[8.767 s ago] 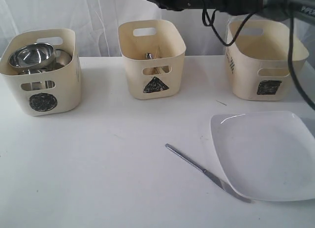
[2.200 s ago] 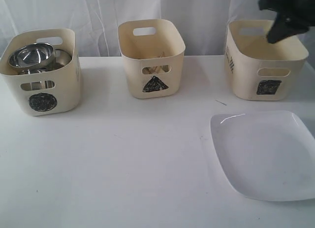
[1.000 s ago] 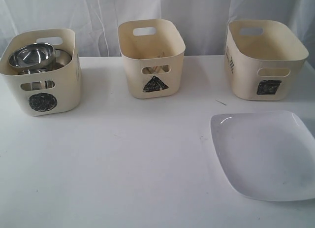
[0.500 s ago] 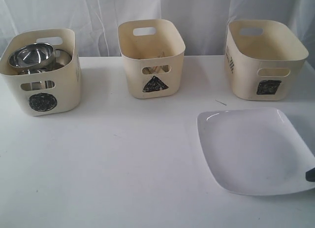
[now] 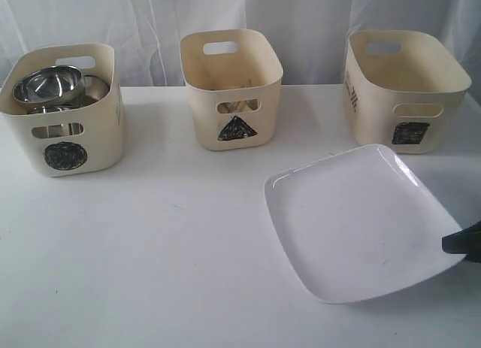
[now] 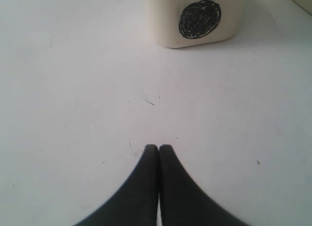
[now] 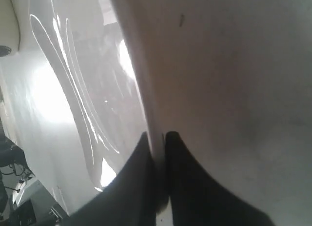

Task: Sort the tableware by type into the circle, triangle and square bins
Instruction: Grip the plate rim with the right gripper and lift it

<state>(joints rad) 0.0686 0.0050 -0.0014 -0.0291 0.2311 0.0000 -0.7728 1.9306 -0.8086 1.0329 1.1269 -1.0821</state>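
Compared with half a second ago, the large white rounded-square plate (image 5: 353, 224) has slid to the left of the exterior view and turned, so that one corner now points at the square bin (image 5: 406, 89). The knife seen on the table (image 5: 165, 273) in the earliest frame is gone. The right gripper (image 5: 462, 243), which was above the square bin two seconds ago, now sits low at the plate's right rim.

In the right wrist view the two fingers stand on either side of the rim and are clamped on it. The plate extends away from the gripper, toward the left of the exterior view. Its gripped side appears slightly raised, judging by the shadow under it. Being nearly square, the plate has no marked long axis.

The square bin lies just behind the plate's far corner, on the right arm's own side, so the right arm is the nearer. The coming move probably calls for a lift up and back over the bin wall.

The left gripper (image 6: 158, 149) hangs over bare table with its fingers together and empty, facing the circle bin (image 5: 64, 111), which holds steel bowls (image 5: 49, 83). The triangle bin (image 5: 231, 89) stands between the other two bins.
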